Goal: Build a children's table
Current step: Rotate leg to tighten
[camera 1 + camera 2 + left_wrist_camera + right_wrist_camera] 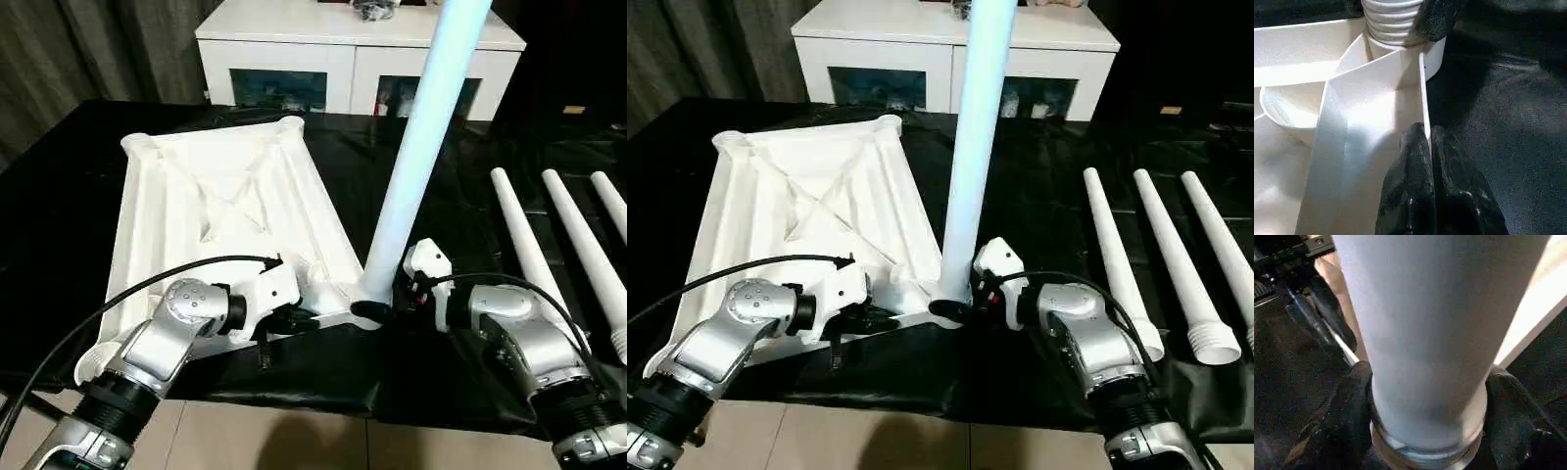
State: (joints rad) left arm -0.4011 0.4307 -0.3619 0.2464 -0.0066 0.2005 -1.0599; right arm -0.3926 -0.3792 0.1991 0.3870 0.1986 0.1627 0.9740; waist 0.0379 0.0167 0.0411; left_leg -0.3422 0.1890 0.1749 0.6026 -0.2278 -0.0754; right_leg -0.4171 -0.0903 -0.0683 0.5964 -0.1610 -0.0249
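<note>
Black sheeting covers the work table (88, 215), with a white cabinet (353, 49) behind it at the far side. On the sheeting the tabletop (216, 206) lies underside up, ribs showing, its near right corner close to the table's near edge. One leg (416, 157) stands upright in that near right corner socket (1432, 51), its threaded end sitting at the socket's mouth. The right gripper (377, 309) has its black fingers (1344, 416) on either side of the leg's base, closed around it. The left gripper (1431, 147) comes in from the left with its two fingers pressed together, pinching the thin near rim of the tabletop just left of the socket. Three more legs (1117, 264) lie side by side on the sheeting to the right, well apart from the tabletop, their threaded ends toward the near edge.
</note>
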